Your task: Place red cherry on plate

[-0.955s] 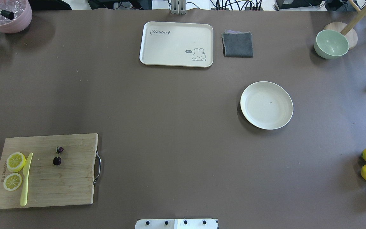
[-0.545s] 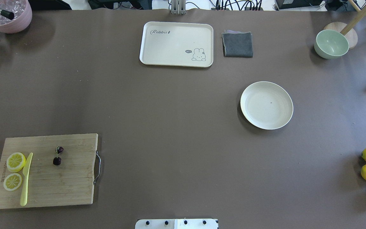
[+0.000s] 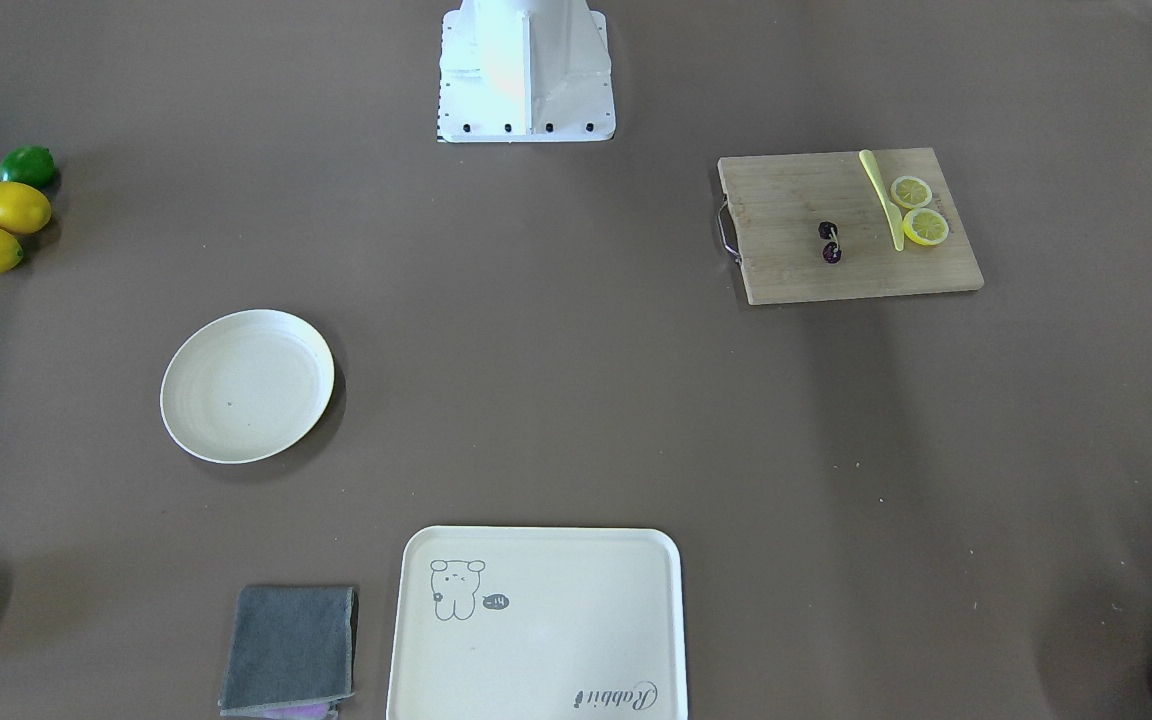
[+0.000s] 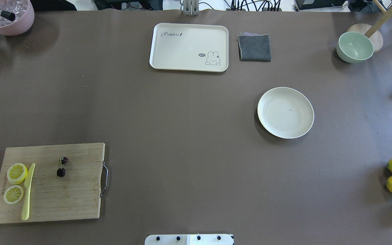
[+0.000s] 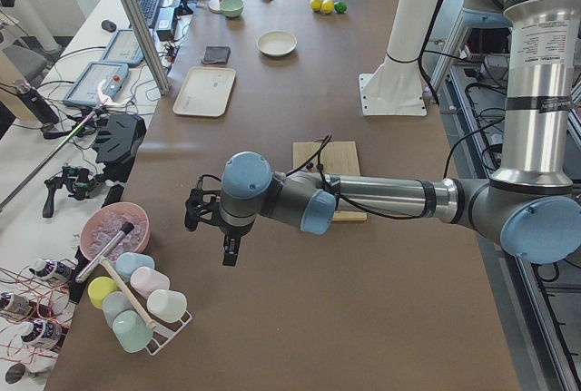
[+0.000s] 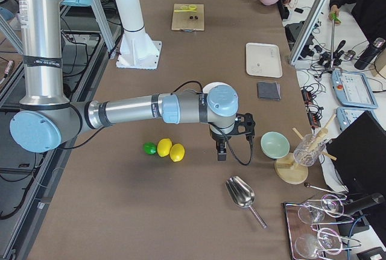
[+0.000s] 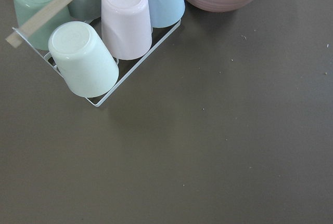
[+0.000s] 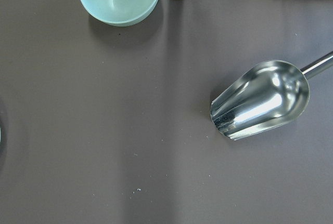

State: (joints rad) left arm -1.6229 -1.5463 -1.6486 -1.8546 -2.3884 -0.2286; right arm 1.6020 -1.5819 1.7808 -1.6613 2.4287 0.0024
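**The red cherry lies on the cutting board, well apart from the plate**

Front-facing view: the joined pair rests near the board's middle at upper right. A yellow knife and two lemon slices lie near it. The plate sits on the desk left of centre. A tray and a grey cloth lie along the bottom edge.

Overhead view: board and cherry are at lower left, on the robot's left side. The plate is right of centre.

Left side view: the left arm crosses in front of the board. The left tool hangs above the brown desk near a cup rack and a pink bowl. It is open.

Right side view: the right arm holds the right tool above the desk between the lemons and a green bowl, near a metal scoop. It is open too.

Left wrist view: upturned cups in the wire rack, and the pink bowl's rim.

Right wrist view: the green bowl and the scoop on the desk.
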